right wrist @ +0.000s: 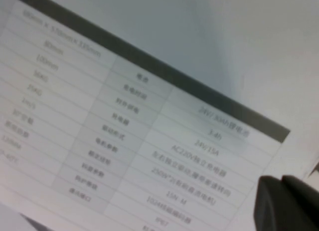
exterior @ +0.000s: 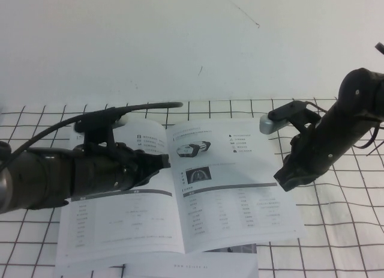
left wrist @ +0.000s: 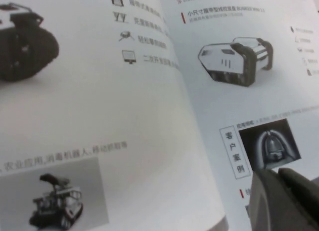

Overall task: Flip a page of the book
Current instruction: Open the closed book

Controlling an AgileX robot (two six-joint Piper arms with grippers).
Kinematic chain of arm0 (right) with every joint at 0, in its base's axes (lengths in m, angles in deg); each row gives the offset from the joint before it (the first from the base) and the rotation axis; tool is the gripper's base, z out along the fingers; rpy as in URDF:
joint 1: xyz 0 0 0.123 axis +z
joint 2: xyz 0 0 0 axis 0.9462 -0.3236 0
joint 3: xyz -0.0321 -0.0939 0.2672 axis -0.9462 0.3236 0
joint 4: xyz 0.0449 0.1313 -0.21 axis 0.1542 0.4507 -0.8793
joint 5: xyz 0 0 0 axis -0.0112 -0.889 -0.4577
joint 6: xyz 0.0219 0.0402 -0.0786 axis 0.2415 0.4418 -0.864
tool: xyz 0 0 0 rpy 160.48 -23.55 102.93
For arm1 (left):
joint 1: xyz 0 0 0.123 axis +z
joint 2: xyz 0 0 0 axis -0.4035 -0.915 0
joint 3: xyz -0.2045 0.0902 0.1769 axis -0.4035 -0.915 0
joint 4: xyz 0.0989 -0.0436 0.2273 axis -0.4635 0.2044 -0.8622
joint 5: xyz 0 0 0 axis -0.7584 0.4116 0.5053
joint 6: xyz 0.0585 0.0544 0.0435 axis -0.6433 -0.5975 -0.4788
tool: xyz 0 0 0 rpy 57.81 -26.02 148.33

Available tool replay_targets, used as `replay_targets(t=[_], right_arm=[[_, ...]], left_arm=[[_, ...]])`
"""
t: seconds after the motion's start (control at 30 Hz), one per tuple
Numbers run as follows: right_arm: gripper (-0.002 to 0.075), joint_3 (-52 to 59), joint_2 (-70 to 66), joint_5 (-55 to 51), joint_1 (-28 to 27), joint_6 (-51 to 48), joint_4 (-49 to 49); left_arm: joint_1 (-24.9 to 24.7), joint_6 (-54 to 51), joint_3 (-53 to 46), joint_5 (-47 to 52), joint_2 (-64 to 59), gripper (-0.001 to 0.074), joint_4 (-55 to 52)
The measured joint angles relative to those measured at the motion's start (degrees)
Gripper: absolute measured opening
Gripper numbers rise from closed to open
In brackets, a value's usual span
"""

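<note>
**Page turn: both arms over the open book**

High view: the book [exterior: 180, 188] lies open and flat on the gridded cloth [exterior: 336, 230]. The left gripper [exterior: 161, 162] reaches over the book's left half toward its spine, fingers drawn close together, holding nothing. The right gripper [exterior: 287, 177] hangs at the book's right edge; its fingers are drawn together.
Left wrist view: dark fingertips [left wrist: 284, 201] sit just above the book's right-hand page [left wrist: 239, 91], beside the spine.
Right wrist view: the book's spec table [right wrist: 124, 141] fills the frame, near the page's outer edge.
Procedure, as judged: catch only the top leaf at its outer edge, lift gently, and sweep it across the spine.
</note>
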State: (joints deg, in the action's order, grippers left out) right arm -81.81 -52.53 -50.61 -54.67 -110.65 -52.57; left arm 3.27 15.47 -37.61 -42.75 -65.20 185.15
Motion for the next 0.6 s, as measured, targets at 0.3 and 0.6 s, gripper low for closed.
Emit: replay_targets(t=[0.3,0.6], right_arm=[[0.0,3.87,-0.84,-3.44,0.0,-0.31,3.09],[0.0,8.62,-0.38,0.75,-0.11,-2.15,7.41]], left_arm=[[0.0,5.51,1.46,-0.42,-6.86,-0.0003,-4.45],[0.0,8.34,1.7,-0.46,-9.14,-0.0003,-8.74]])
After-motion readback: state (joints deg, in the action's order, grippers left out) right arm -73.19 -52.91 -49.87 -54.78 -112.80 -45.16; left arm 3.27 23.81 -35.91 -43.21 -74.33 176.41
